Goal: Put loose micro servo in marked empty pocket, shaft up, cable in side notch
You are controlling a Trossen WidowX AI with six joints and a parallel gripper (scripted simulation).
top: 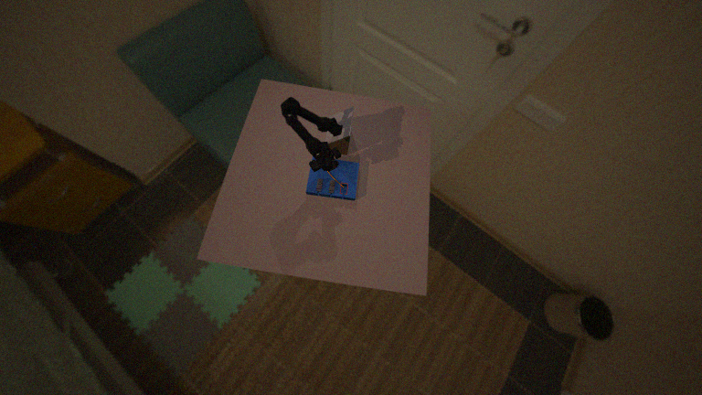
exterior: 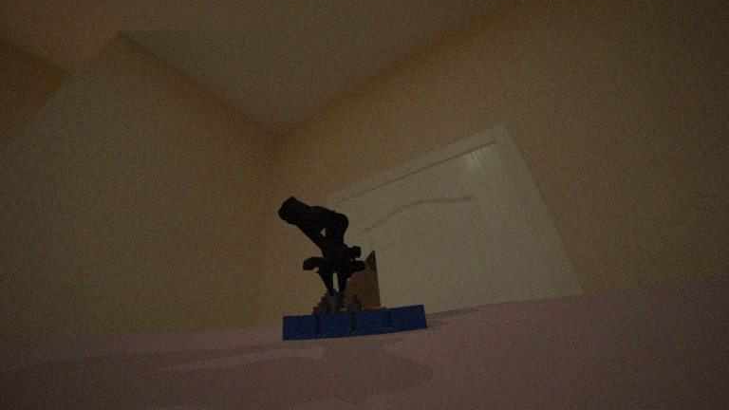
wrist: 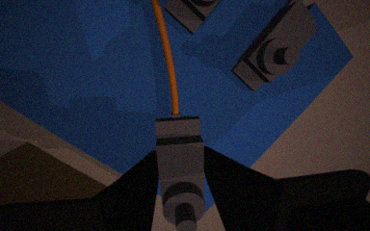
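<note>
Black parallel-jaw gripper [wrist: 181,168] is closed partway onto the loose grey micro servo [wrist: 179,159], fingers pressed against both long sides of its body. Servo sits lower centre of the wrist view, shaft end toward the bottom edge, lying at the near edge of the blue rectangular deck [wrist: 87,72]. Its thin orange cable [wrist: 169,63] runs up and out the top of the frame. Two other grey servos are seated in the deck, one at upper right [wrist: 275,48], one cut off at the top edge [wrist: 193,12].

Top view: deck [top: 346,186] sits mid-frame on a pale pink square table top [top: 372,245], with table on all sides of it. Black arm [top: 305,132] reaches down from upper left. Dim room: white door [top: 414,33] upper right, teal chair [top: 207,64] upper left, wood floor with green foam tiles [top: 181,287] lower left.
</note>
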